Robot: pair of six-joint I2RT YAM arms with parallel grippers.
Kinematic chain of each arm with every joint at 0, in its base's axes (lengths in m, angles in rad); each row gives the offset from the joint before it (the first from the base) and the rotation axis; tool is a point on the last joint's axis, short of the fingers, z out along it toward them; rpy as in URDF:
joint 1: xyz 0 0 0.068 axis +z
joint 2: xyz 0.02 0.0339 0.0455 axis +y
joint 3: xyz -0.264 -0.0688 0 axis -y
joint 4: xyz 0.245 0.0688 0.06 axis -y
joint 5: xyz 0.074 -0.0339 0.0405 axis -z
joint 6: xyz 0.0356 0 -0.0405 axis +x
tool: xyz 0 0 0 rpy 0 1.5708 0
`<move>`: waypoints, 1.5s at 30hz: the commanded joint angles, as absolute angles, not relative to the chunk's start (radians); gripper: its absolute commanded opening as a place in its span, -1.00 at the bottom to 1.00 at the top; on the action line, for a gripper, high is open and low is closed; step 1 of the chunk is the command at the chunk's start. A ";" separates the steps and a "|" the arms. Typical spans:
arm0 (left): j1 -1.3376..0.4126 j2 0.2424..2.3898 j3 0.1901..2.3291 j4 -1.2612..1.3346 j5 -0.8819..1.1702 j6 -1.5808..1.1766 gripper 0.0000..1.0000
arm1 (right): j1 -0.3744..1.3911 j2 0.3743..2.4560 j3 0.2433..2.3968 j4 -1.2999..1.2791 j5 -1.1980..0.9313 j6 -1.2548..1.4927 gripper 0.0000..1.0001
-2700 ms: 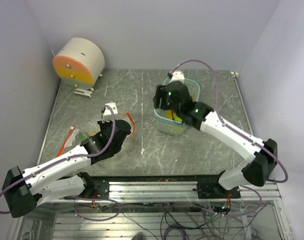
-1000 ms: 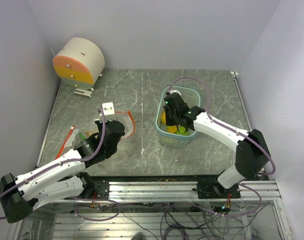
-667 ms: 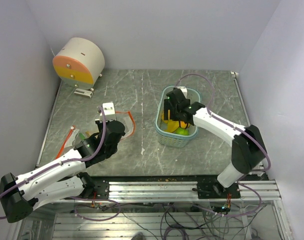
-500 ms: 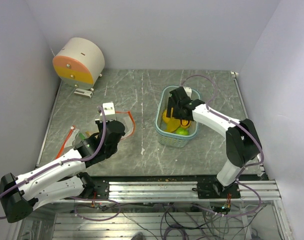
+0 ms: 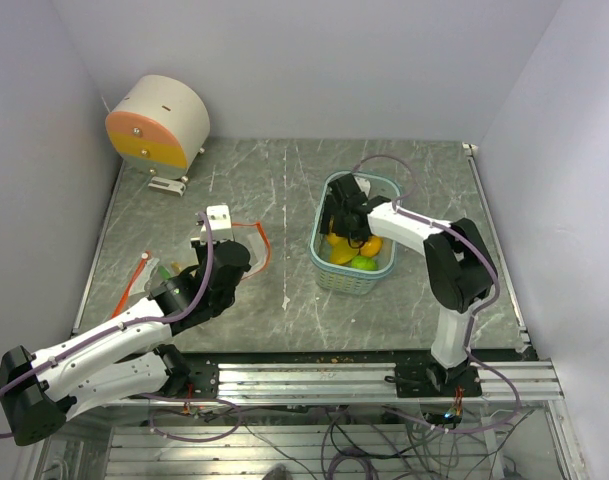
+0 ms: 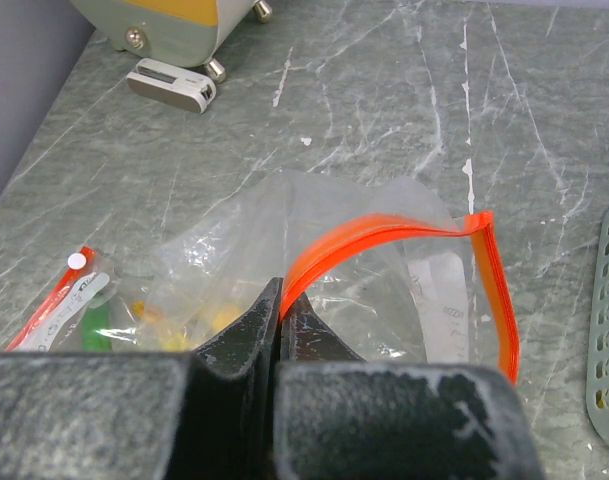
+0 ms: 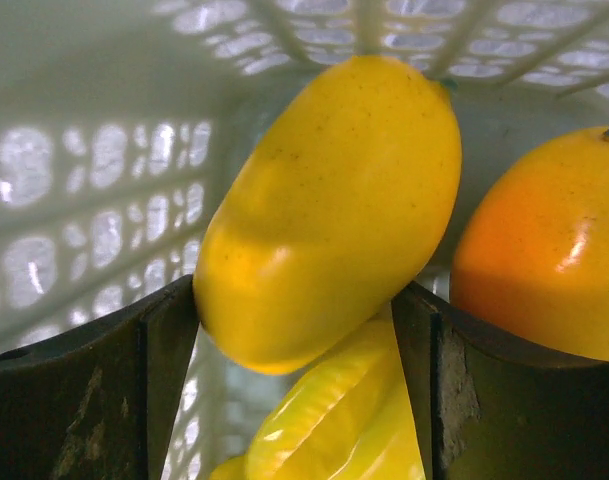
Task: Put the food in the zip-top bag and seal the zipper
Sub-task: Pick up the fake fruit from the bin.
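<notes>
My left gripper (image 6: 281, 300) is shut on the red-orange zipper (image 6: 384, 232) of the clear zip-top bag (image 6: 364, 290), holding its mouth arched open. Yellow bits (image 6: 184, 320) and a green piece (image 6: 94, 325) show through the bag's left end, near a white slider tab (image 6: 76, 261). My right gripper (image 7: 294, 330) is down inside the teal basket (image 5: 349, 285), its fingers (image 7: 164, 360) still closing around a smooth yellow fruit (image 7: 334, 200). An orange-yellow mango (image 7: 544, 250) lies right of it, with a ridged yellow piece (image 7: 334, 420) beneath. A round green fruit (image 5: 363, 263) sits in the basket's near end.
A cream and orange drum-shaped device (image 5: 159, 122) stands at the back left, with a small white block (image 6: 169, 83) in front of it. The basket's slotted wall (image 6: 606, 330) lies just right of the bag. Walls close the table on three sides.
My right arm has folded in and dropped its gripper into the basket's left side, around the yellow fruit. The left arm has held still with the bag over the last second.
</notes>
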State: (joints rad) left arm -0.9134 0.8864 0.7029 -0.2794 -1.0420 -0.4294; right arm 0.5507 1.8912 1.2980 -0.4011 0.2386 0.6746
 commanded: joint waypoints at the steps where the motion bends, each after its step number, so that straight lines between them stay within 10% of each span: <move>1: -0.909 0.880 0.712 -0.246 -1.026 -0.422 -0.86 | 0.553 1.934 1.266 -0.380 0.253 0.687 0.52; 14: -0.909 0.874 0.726 -0.274 -1.024 -0.429 -0.86 | 0.555 1.765 1.181 -0.296 0.339 0.590 -0.32; 45: -0.908 0.835 0.754 -0.222 -0.951 -0.450 -0.86 | 0.843 1.147 0.920 0.154 -0.415 0.386 -0.35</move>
